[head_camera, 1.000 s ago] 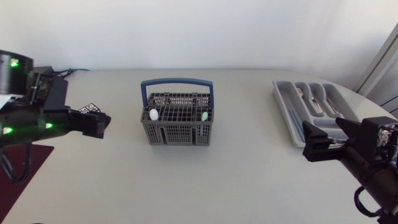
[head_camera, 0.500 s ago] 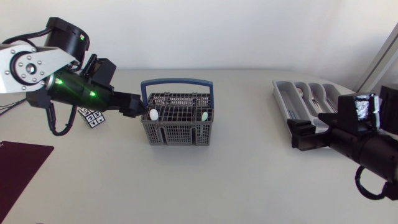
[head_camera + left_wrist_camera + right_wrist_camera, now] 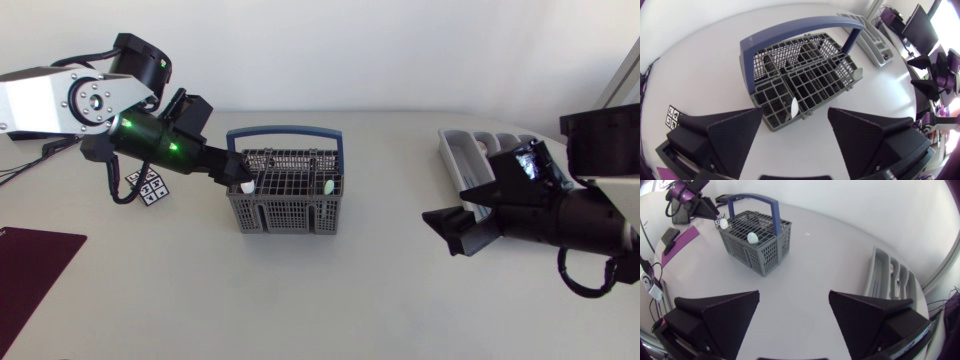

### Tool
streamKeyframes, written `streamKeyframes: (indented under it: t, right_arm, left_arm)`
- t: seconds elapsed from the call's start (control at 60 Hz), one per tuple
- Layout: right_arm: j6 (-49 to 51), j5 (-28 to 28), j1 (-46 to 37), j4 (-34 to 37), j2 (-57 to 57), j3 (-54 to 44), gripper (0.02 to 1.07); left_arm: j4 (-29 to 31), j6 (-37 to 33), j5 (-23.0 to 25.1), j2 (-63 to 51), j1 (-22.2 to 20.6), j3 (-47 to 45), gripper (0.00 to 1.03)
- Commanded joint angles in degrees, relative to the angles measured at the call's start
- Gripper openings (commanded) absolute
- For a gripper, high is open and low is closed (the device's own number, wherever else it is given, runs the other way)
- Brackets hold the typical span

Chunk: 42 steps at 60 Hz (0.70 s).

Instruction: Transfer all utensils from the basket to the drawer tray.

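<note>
1. Closest to me, a maroon mat (image 3: 35,270) lies flat at the front left corner of the table (image 3: 350,290), well apart from everything else.
2. Further in on the right, the right gripper (image 3: 445,232) hangs over bare tabletop between the basket and the drawer tray, nearer the tray. Its jaws stand wide apart with nothing between them, and they point toward the basket.
3. The grey basket (image 3: 285,205) stands upright in the middle of the table, with its blue handle (image 3: 285,130) arching over the top.
4. Two utensils are in the basket, both along its near side. A white utensil end (image 3: 246,184) pokes up at the left corner, and a pale green utensil end (image 3: 327,186) at the right corner. I cannot tell what kind of utensil either one is.
5. The left gripper (image 3: 240,178) comes in from the left and sits at the basket's left corner, right by the white end. Its wrist view shows the jaws apart. That corner and the white end lie ahead in the gap, and neither finger touches them.
6. A small black-and-white marker card (image 3: 148,186) lies on the table under the left arm, left of the basket.
7. Furthest back on the right, the grey drawer tray (image 3: 460,160) lies flat. The right arm partly covers it, and I cannot make out what its compartments hold.
</note>
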State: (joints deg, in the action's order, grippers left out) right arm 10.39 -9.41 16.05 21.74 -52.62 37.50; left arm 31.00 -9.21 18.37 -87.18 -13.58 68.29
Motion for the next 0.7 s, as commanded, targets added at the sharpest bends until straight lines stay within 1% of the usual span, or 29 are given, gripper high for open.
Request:
streamKeyframes:
  t: [0.0, 0.05, 0.15, 0.233, 0.3, 0.317, 0.333, 0.45, 0.55, 0.583, 0.633, 0.683]
  right_arm:
    - [1.0, -1.0, 1.0, 0.7, -2.1, 2.5, 1.02]
    - [1.0, -1.0, 1.5, 0.7, -3.3, 3.1, 1.02]
    - [0.9, -0.9, 3.5, 0.6, -5.7, 4.3, 1.02]
    - [0.9, -0.9, 4.1, 0.6, -7.6, 5.4, 1.02]
    - [0.9, -0.9, 4.3, 0.5, -8.5, 6.0, 1.02]
    - [0.9, -0.9, 4.4, 0.5, -8.6, 6.2, 1.02]
    - [1.0, -0.9, 4.6, 0.4, -8.9, 6.4, 1.02]
    - [0.9, -0.9, 5.4, 0.0, -10.2, 6.6, 1.02]
    - [1.0, -0.9, 5.7, -0.4, -11.3, 6.6, 1.02]
    - [1.0, -0.9, 5.8, -0.4, -11.7, 6.6, 1.02]
    - [1.0, -0.9, 5.9, -0.5, -11.9, 6.5, 1.02]
    - [1.0, -0.9, 6.0, -0.6, -11.9, 6.4, 1.02]
  left_arm:
    - [-0.2, -2.1, 1.1, -2.3, -0.1, 2.2, 0.82]
    - [-0.2, -2.8, 1.1, -3.0, 0.0, 2.5, 0.82]
    - [-1.3, -3.3, 1.6, -4.1, 0.0, 2.4, 0.74]
    - [-2.2, -3.6, 2.8, -5.0, 0.0, 2.5, 0.62]
    - [-2.3, -3.8, 3.5, -5.7, 0.0, 2.9, 0.54]
    - [-2.3, -3.8, 3.6, -5.8, 0.0, 2.9, 0.54]
    - [-2.3, -4.0, 4.1, -6.2, 0.1, 3.1, 0.51]
    - [-2.6, -4.1, 4.5, -7.5, 0.1, 3.4, 0.37]
    - [-2.6, -4.2, 4.7, -8.7, 0.4, 3.9, 0.36]
    - [-2.6, -4.2, 5.0, -9.0, 0.6, 4.0, 0.34]
    - [-2.7, -4.1, 5.7, -9.4, 1.0, 4.3, 0.24]
    - [-2.7, -4.1, 5.7, -9.6, 1.2, 4.5, 0.18]
